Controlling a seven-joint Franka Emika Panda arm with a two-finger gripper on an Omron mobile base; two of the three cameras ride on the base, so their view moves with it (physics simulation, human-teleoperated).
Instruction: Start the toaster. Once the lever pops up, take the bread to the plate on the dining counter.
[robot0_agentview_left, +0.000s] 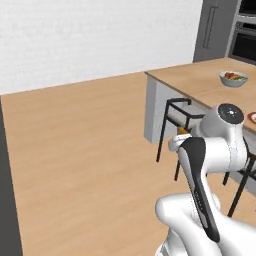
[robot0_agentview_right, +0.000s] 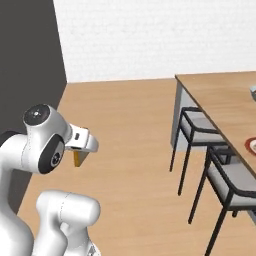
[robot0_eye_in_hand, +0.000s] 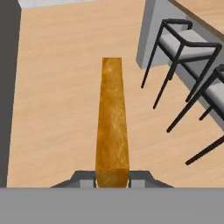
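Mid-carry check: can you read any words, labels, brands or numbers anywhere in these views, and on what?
None: no readable text in any view.
The bread held in the shut gripper is plain, with no marking.
The dining counter, the white bowl of fruit, the plate and the chairs carry no lettering.
The ovens at the back show no legible signs.

Plate (robot0_agentview_right: 251, 145) cut by right frame edge, a red-and-white sliver left; likewise in left base view. Bread (robot0_agentview_right: 76, 158) mostly hidden behind the hand. Bowl (robot0_agentview_left: 233, 78) contents too small to identify.
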